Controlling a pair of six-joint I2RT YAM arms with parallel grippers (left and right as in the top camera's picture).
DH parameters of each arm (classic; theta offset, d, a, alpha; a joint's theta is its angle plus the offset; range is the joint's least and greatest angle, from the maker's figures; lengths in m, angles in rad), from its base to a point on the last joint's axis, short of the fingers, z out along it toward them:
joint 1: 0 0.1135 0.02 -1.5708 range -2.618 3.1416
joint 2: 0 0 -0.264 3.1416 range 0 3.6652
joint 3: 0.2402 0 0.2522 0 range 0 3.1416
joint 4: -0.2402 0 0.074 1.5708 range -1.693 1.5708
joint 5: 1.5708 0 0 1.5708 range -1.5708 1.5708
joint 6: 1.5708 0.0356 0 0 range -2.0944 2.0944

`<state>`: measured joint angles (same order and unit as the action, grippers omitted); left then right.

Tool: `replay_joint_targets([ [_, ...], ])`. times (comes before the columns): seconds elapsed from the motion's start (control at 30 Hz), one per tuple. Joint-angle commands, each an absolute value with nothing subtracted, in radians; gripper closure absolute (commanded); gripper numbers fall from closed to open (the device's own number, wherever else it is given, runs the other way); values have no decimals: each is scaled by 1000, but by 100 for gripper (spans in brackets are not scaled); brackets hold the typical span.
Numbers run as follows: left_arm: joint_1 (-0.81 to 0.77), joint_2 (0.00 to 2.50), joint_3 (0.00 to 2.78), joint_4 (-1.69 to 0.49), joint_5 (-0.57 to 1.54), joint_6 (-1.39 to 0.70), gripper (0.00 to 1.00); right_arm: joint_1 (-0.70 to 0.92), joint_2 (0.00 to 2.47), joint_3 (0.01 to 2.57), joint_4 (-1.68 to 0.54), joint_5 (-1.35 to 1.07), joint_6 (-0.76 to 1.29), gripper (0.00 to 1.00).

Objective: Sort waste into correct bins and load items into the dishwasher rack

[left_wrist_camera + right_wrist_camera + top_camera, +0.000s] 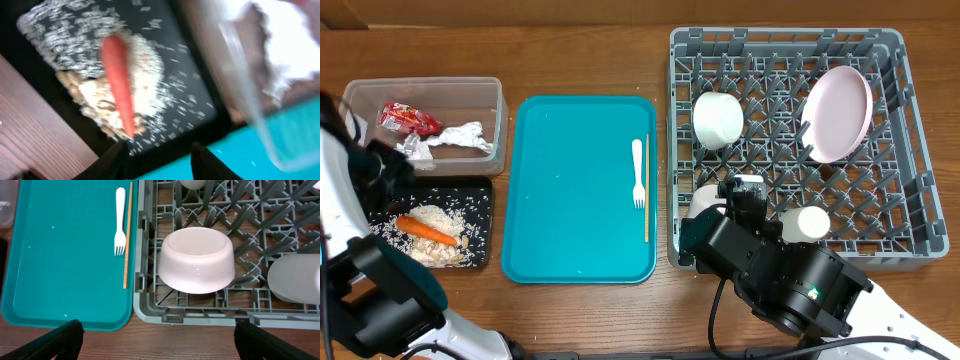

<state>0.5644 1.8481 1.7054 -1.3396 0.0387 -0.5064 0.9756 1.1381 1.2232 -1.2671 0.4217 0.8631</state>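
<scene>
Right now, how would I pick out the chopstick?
Find the teal tray in the middle of the table. Near its right edge lie two slim things side by side. The chopstick is the right-hand one: longer, bare wood, unlike the white fork.

Far left, wrapper (pixel 408 118) and napkin (pixel 465 135) lie in the tub (pixel 450 95); before it, carrot (pixel 425 230) on rice (pixel 442 247) in the shallow tray (pixel 488 225); fork (pixel 638 172) beside chopstick (pixel 646 190) on the middle tray (pixel 570 190); plate (pixel 837 112), bowls (pixel 718 118) and cup (pixel 811 223) in the rack (pixel 910 150), right.

Overhead straight down, wrists close, all share teal tray (pixel 570 200)
</scene>
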Motion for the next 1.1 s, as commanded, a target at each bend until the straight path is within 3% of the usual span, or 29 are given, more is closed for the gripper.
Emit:
replay_joint_targets([
  [0.0,442,1808,1792,-1388,75,-424,57,973,1135,1231,-1261,419,860,0],
  [0.47,-134,1800,1797,-1219,92,-520,54,973,1135,1231,-1264,328,860,0],
  [0.77,-276,1839,1796,-1189,40,-569,53,973,1135,1231,-1260,220,859,0],
  [0.8,-276,1842,1796,-1198,27,-569,53,973,1136,1231,-1256,209,855,4],
  [0.83,-274,1843,1796,-1208,14,-568,53,973,1136,1231,-1253,203,854,17],
  [0.87,-268,1843,1796,-1219,-2,-568,53,973,1136,1231,-1253,200,855,36],
  [0.93,-256,1843,1796,-1239,-17,-554,53,973,1137,1231,-1250,200,855,64],
  [0.97,-250,1843,1796,-1248,-19,-542,53,973,1137,1231,-1245,199,856,84],
  [1.0,-242,1843,1796,-1257,-27,-530,53,973,1138,1231,-1232,197,856,96],
  [1.07,-225,1843,1796,-1268,-46,-527,53,973,1141,1231,-1200,181,856,96],
])
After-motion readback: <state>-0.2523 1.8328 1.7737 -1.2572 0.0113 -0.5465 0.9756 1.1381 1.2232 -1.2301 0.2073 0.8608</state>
